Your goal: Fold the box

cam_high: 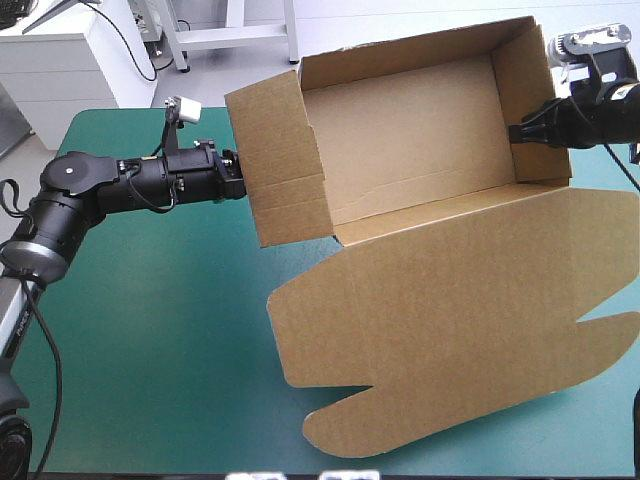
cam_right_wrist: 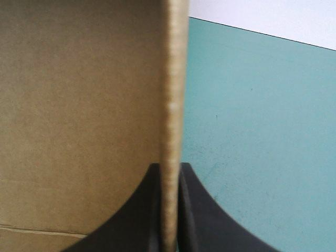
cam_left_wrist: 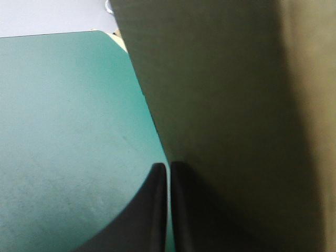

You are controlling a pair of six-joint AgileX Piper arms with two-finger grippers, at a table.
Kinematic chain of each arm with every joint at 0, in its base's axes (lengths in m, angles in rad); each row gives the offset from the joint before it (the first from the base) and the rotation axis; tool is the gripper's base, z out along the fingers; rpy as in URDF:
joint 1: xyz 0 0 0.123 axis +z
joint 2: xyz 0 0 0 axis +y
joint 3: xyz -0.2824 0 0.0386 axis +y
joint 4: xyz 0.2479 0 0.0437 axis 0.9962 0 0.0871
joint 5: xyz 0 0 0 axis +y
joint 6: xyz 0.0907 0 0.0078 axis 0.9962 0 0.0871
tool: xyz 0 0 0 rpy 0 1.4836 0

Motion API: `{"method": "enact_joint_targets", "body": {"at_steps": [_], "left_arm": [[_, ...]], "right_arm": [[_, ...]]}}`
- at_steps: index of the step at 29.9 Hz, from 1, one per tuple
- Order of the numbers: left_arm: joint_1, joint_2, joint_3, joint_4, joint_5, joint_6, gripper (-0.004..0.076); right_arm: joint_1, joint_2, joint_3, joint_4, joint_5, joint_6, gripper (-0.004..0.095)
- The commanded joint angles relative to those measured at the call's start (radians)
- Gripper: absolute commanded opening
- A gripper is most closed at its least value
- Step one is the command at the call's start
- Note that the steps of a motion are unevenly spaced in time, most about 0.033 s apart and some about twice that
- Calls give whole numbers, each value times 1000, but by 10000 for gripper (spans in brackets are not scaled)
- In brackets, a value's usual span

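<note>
Open box (cam_high: 400,130), lid (cam_high: 450,320) flat, left gripper (cam_left_wrist: 168,169) shut empty against left wall, tips hidden from above, right gripper (cam_right_wrist: 170,168) pinching right wall

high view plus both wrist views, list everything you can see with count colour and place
box: 1, brown, an open tray with walls raised on the far half of the table, its lid lying flat toward the near edge
table cover: 1, teal-green, under everything
left gripper: 1, black, jaws shut empty against the box's left end wall
right gripper: 1, black, jaws shut on the box's right end wall
</note>
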Motion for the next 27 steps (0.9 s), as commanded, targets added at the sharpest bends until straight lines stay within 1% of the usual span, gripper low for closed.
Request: {"method": "enact_joint_targets", "body": {"at_steps": [1,4,7,12,14,15,17,20,22,23,24,27], "left_arm": [[1,-37,-29,-170,71,26,7],[1,-37,-29,-239,126,30,7],[1,-37,-29,-282,163,30,7],[1,-36,-31,-263,168,37,12],[1,-36,-31,-267,177,86,40],[1,-36,-31,-272,190,104,69],[1,-36,-31,-278,206,112,168],[1,-36,-31,-281,204,112,382],[1,-36,-31,-289,197,112,492],[-1,-36,-31,-291,197,112,529],[-3,-36,-31,-294,197,109,545],[-11,-36,-31,-296,188,109,550]], "right_arm": [[-5,-44,-28,19,-5,8,-21],[-5,-44,-28,-6,-5,17,-19],[-5,-44,-28,2,-7,19,-19],[-3,-44,-28,24,-13,19,-19],[-1,-44,-28,24,-22,23,-19],[1,-44,-28,24,-26,23,-19],[6,-44,-28,24,-27,27,-19],[25,-44,-28,29,-49,38,-19],[46,-44,-28,25,-68,42,-19],[62,-44,-28,25,-79,47,-19],[79,-44,-28,22,-88,53,-19],[126,-44,-28,1,-128,67,-19]]}}
